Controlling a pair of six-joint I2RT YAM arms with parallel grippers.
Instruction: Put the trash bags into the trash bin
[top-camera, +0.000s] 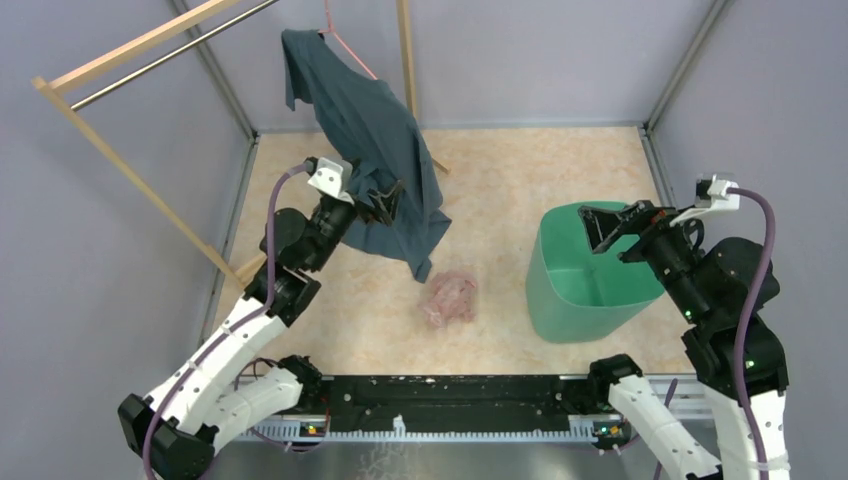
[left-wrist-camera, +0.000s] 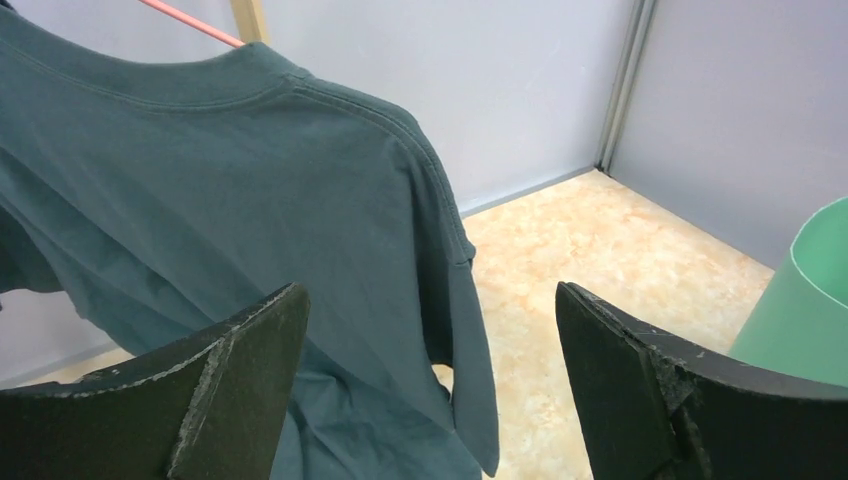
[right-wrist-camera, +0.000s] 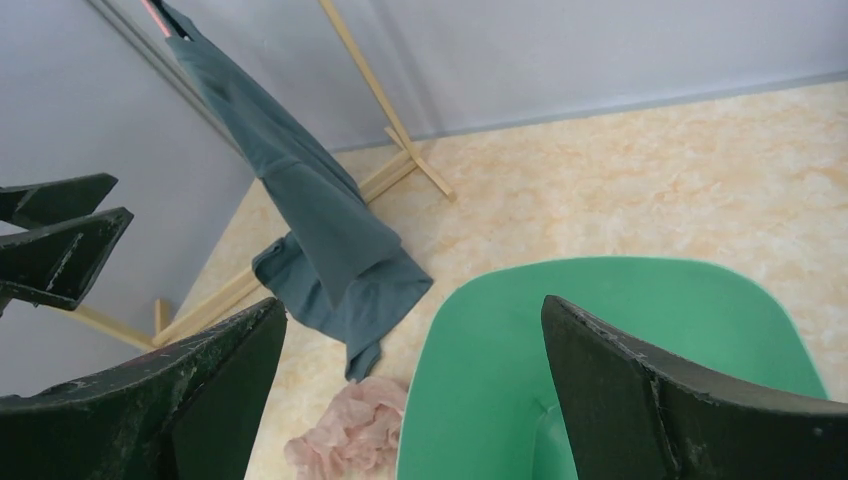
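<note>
Right, both arms are up and nothing is in hand yet. The left tool (top-camera: 388, 203) hangs with its fingers spread wide, close against the dark hanging shirt (top-camera: 365, 140). The right tool (top-camera: 607, 232), equally spread and empty, hovers above the far rim of the trash bin (top-camera: 560, 295). The trash bag (top-camera: 450, 298) lies crumpled on the tabletop (top-camera: 520, 170), just left of the bin and right beside the shirt's lowest hem. That's the danger, I'd say: a reach from the left could catch cloth along with the film and drag the shirt off its rack (top-camera: 120, 55). The film looks thin and slick, so a shallow pinch may slip. And a careless right arm could tip the bin.
</note>
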